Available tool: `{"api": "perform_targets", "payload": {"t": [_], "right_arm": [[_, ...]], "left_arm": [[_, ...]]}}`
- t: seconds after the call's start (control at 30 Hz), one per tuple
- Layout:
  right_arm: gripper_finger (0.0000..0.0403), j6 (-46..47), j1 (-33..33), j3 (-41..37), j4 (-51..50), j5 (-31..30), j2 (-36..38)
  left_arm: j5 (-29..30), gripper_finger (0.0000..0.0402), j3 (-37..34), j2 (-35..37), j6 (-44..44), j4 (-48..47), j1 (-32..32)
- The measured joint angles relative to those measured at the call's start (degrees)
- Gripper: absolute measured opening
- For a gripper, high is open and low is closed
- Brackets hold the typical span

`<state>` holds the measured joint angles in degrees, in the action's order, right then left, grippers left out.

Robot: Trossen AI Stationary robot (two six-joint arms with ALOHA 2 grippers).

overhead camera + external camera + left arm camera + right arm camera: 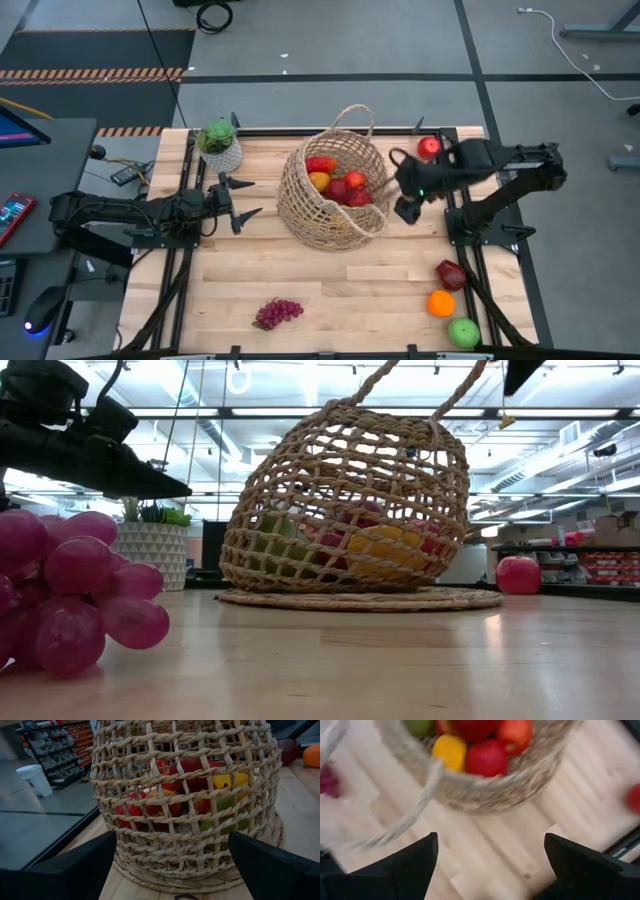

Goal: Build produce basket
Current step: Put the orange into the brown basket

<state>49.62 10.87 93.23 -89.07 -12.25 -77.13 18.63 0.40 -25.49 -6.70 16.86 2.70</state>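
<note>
From above, the basket (333, 186) stands mid-table toward the far edge, already holding red and yellow produce (338, 183); the right gripper (405, 192) hangs just beside its right rim with fingers apart and nothing between them, while the left gripper (236, 203), also spread and empty, waits near the left edge. Loose pieces lie well apart: an apple (428, 147) at the far right corner, a dark red fruit (451, 274), orange (441, 303) and green apple (463, 333) along the near right edge, all nearer the right arm, and grapes (278, 313) by the near edge. Level with the table, the grapes (60, 590) loom close before the open-weave basket (345, 510). The left wrist faces the basket wall (187, 805). The right wrist looks down on its rim (485, 785).
</note>
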Motion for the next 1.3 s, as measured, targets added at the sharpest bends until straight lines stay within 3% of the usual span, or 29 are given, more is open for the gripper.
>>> {"api": "perform_targets", "payload": {"t": [0.3,0.57,0.93,1.07,1.3], "right_arm": [[0.0367,21.2,18.6,-3.6,0.5,-1.7,-2.3],[0.0367,38.9,32.8,-11.0,8.3,2.5,-5.7],[0.0367,50.3,41.1,-12.1,14.2,11.0,-17.6],[0.0367,52.2,42.0,-12.1,14.4,12.4,-22.1],[0.0369,55.6,40.9,-12.1,14.4,21.7,-27.4]], "left_arm": [[0.0,0.039,0.0,0.0,0.0,0.0,0.0],[0.0,0.039,0.0,0.0,0.0,0.0,0.0],[0.0,0.039,0.0,0.0,0.0,0.0,0.0],[0.0,0.039,0.0,0.0,0.0,0.0,0.0],[0.0,0.039,0.0,0.0,0.0,0.0,0.0]]}}
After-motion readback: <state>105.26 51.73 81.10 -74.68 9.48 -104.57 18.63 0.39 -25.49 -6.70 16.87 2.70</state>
